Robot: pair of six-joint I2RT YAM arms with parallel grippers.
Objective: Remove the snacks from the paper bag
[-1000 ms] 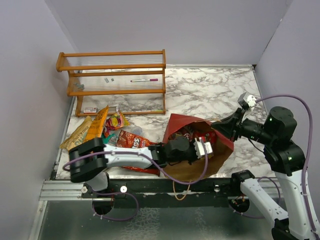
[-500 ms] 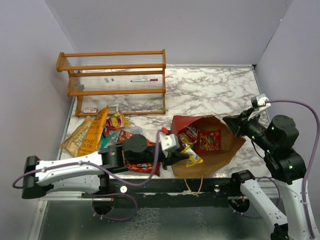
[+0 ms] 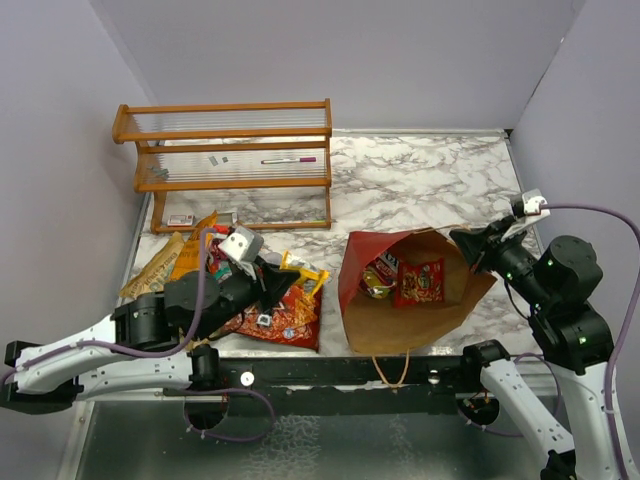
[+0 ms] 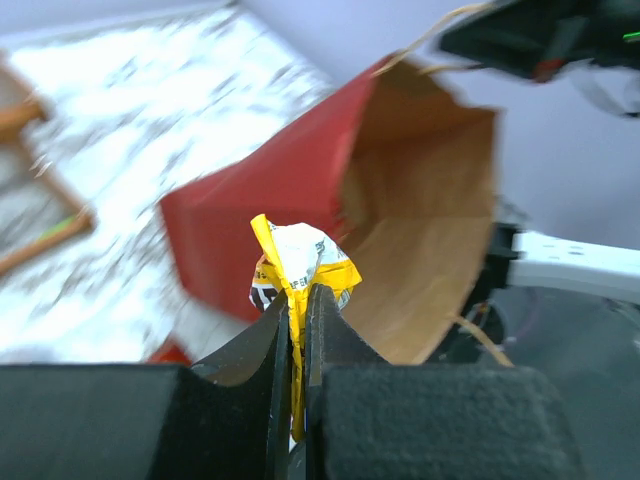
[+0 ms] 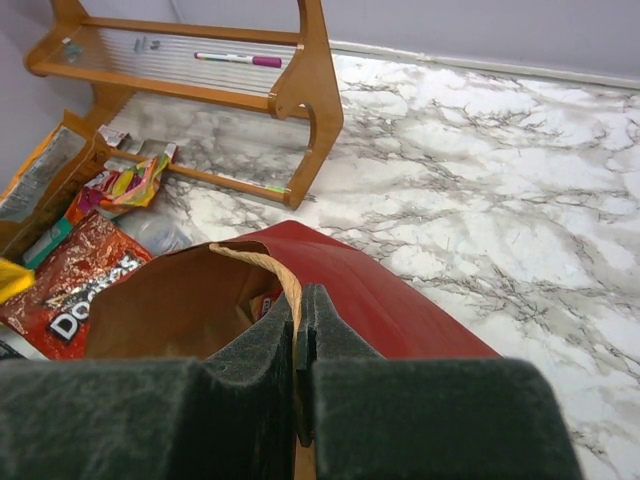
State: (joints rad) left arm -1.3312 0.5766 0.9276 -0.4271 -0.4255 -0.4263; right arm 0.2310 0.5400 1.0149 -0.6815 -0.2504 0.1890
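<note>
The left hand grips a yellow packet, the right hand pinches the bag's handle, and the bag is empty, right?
Not empty: the top view shows red packets lying inside the bag. The left hand and right hand are as you said.

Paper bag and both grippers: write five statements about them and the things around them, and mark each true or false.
1. The left gripper is shut on a yellow packet. True.
2. The paper bag is empty. False: a red packet lies inside it, with at least one more beside it.
3. The right gripper is open. False: it is shut on the paper bag at its rim and handle.
4. A Doritos packet lies outside the paper bag. True.
5. The pen lies inside the paper bag. False: it lies on the shelf.
</note>
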